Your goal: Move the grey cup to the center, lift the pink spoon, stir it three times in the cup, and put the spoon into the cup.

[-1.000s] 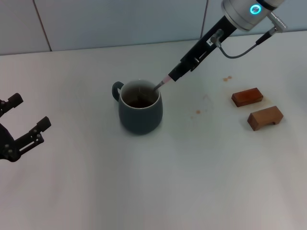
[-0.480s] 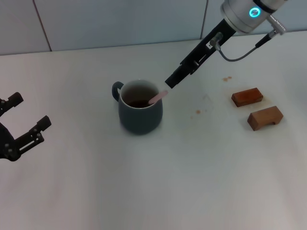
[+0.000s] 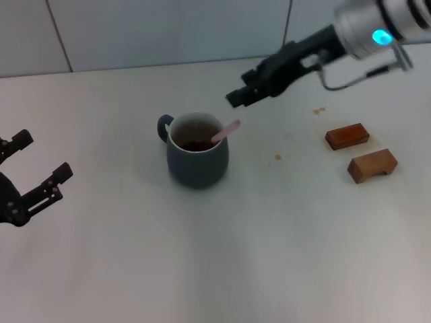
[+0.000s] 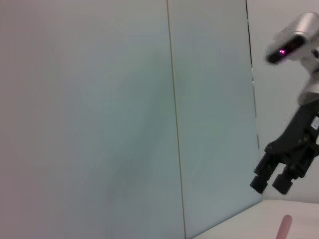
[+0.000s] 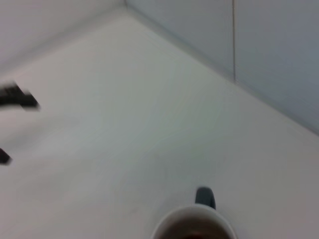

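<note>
The grey cup [image 3: 196, 161] stands upright near the middle of the white table, its handle to the back left. The pink spoon [image 3: 225, 132] rests inside it, bowl down in dark liquid, with the pink handle leaning over the right rim. My right gripper [image 3: 237, 98] is open and empty, above and behind the cup's right side, clear of the spoon. The left wrist view shows this gripper [image 4: 271, 182] with its two fingers apart, above the spoon's handle tip [image 4: 284, 227]. The right wrist view shows the cup's rim [image 5: 172, 225]. My left gripper [image 3: 34, 176] is open and parked at the far left.
Two brown wooden blocks [image 3: 347, 135] [image 3: 372, 165] lie on the right side of the table. Small brown stains [image 3: 277, 157] mark the table between the cup and the blocks. A tiled wall runs along the table's back edge.
My right gripper has let go of the spoon and moved up and back, away from the cup. The spoon now leans on the cup's rim. The left arm has not moved.
</note>
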